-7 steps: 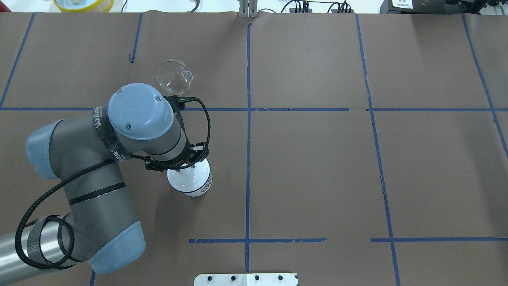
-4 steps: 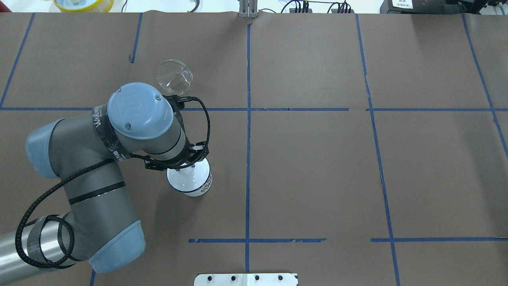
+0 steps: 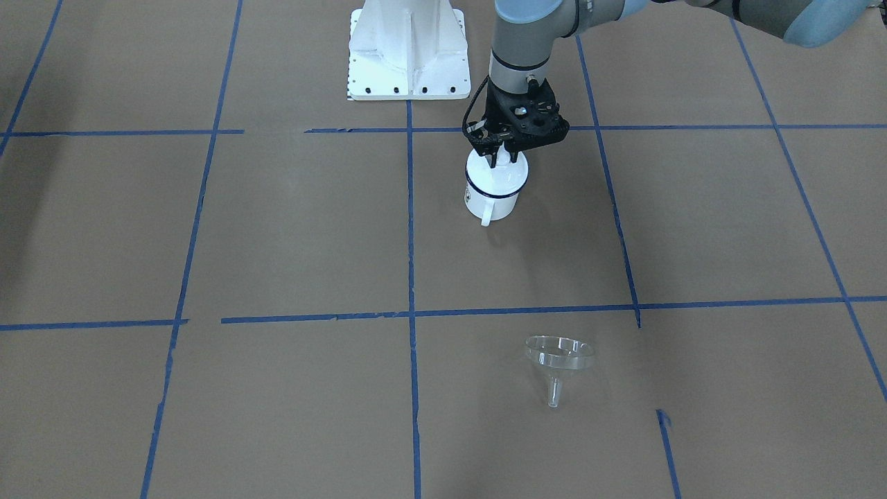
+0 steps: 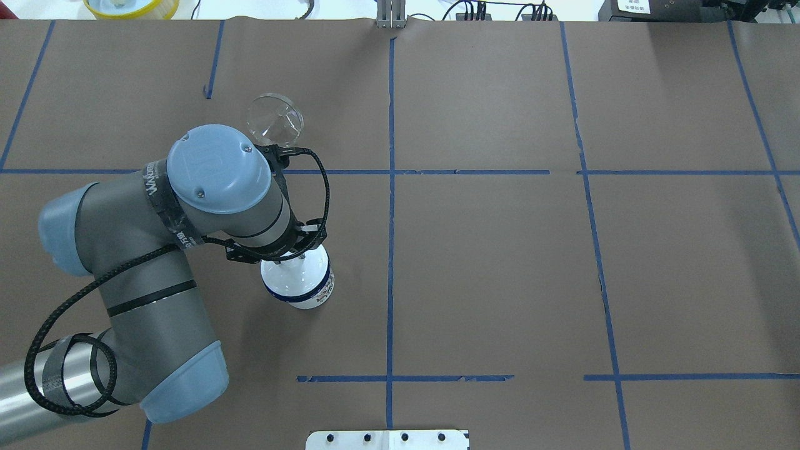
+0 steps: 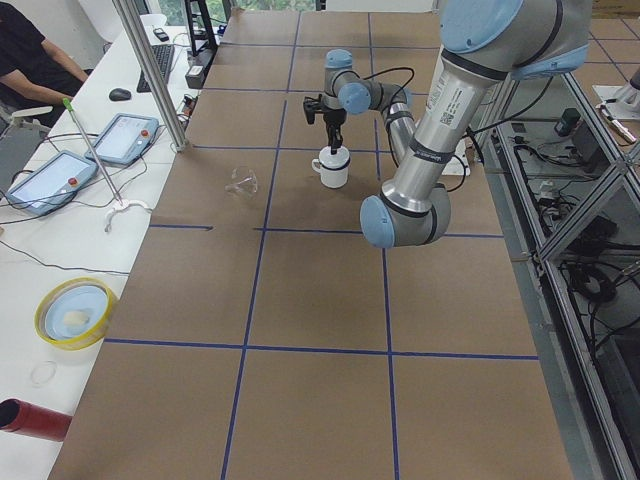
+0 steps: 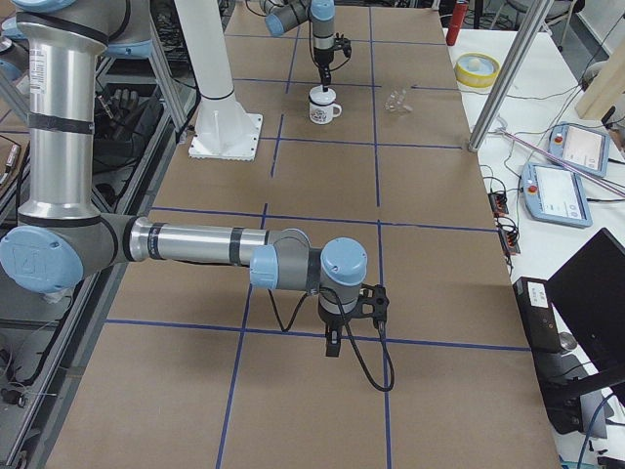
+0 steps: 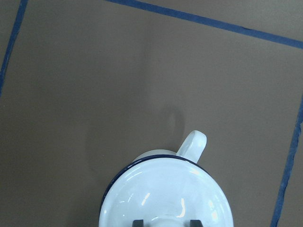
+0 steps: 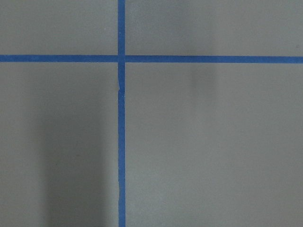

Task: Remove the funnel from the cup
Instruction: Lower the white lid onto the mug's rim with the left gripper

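left gripper (image 3: 504, 161): held straight down over the mouth of the cup (image 3: 492, 194). The fingertips (image 7: 137, 222) are set narrowly apart with a pale rounded shape between them — whether anything is clamped cannot be told.
cup: stood upright on the table (image 3: 277, 229), in the robot's left half, about midway between the near and far edges. It is near the tape line (image 3: 410, 229) that runs from one of those edges to the other, and its handle is turned to the far edge. Its mouth is seen as a glossy white surface; open or covered cannot be told.
funnel (image 3: 558, 357): already out of the cup, laid on its side well apart from it toward the far edge. The spout is pointed at that edge and nothing touches it.
right gripper (image 6: 333, 344): seen only from the side, hung over bare paper near the table's right end; it is empty, but how far it is open cannot be told.
risk: the removal is judged done, so any harm would come by way of the cup. If the arm were swung sideways with the fingertips this low, the rim could be caught and the mug dragged or tipped. The funnel — light and round-rimmed — could be rolled by any brush.
change: against a second ago, the left wrist is found shifted slightly toward the far left corner. A broader blue band is shown on the cup's near side. The funnel is unmoved.
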